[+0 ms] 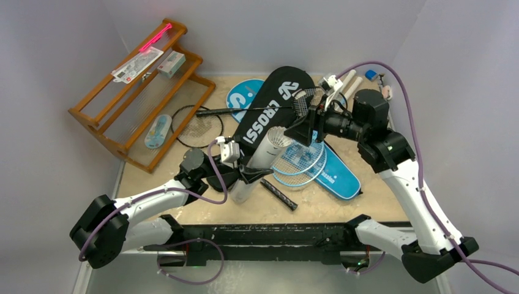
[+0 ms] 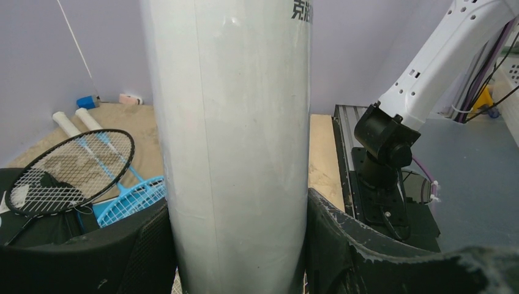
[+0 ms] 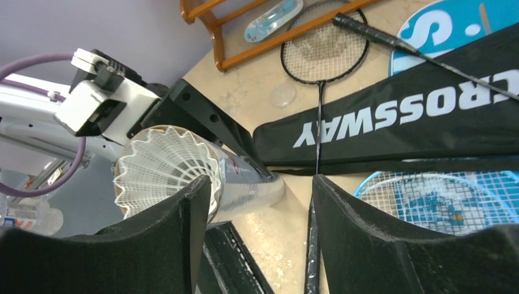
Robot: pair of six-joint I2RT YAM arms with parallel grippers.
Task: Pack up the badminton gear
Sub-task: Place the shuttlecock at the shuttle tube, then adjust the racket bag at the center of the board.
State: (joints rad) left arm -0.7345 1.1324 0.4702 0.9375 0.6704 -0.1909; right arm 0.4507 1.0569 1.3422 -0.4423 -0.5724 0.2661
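Note:
My left gripper (image 1: 245,176) is shut on the long white tube (image 1: 260,160), which is held tilted above the table; in the left wrist view the tube (image 2: 232,135) fills the gap between both fingers (image 2: 141,251). A white shuttlecock (image 3: 164,168) sits in the tube's open mouth (image 1: 280,142). My right gripper (image 3: 260,208) hangs open just beside and above that mouth, with nothing between its jaws (image 1: 304,131). The black "CROSSWAY" cover (image 1: 269,110) lies behind the tube, over the blue cover (image 1: 339,177). Light-blue rackets (image 1: 301,162) rest on the blue cover. A black racket (image 1: 197,127) lies at the left.
The wooden rack (image 1: 141,92) with packaged items and a pink stick (image 1: 156,37) stands at the back left. The white handles of the two light-blue rackets and a small blue piece (image 1: 371,75) lie in the back right corner. A black rail (image 1: 263,236) runs along the near edge.

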